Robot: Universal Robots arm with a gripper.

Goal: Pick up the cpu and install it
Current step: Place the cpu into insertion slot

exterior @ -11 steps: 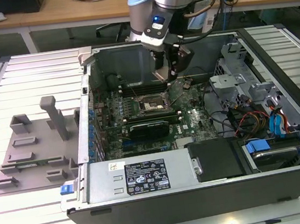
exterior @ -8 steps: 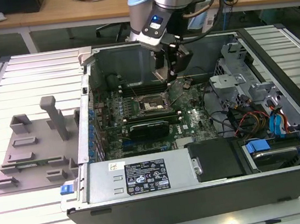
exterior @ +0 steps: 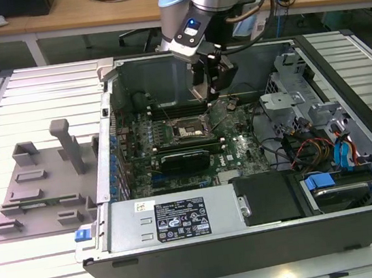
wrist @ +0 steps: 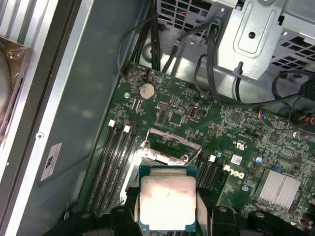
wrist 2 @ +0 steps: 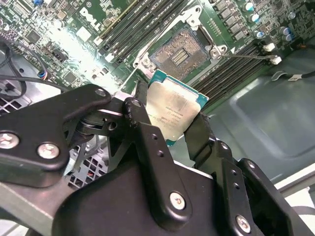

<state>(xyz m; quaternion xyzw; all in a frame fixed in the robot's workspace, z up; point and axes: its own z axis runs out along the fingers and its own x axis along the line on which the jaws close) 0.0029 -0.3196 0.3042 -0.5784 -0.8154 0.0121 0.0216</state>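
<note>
The cpu (wrist 2: 172, 110) is a thin square chip with a silvery top and green edge, held between my black fingers (wrist 2: 142, 132). My gripper (wrist 2: 170, 115) is shut on it by two opposite edges. In the first wrist view the cpu (wrist: 166, 204) hangs just short of the open socket (wrist: 165, 145) on the green motherboard. The second wrist view shows the socket (wrist 2: 179, 51) with its bare contact field beyond the chip. In the exterior view my gripper (exterior: 210, 84) hovers inside the open computer case (exterior: 253, 233), slightly above and to the exterior view's right of the socket (exterior: 186, 131).
Memory slots (wrist 2: 147, 19) flank the socket on both sides. Cables and a metal drive cage (exterior: 289, 91) fill the case's right side in the exterior view. A grey plastic fixture tray (exterior: 44, 185) lies on the slatted table at the exterior view's left of the case.
</note>
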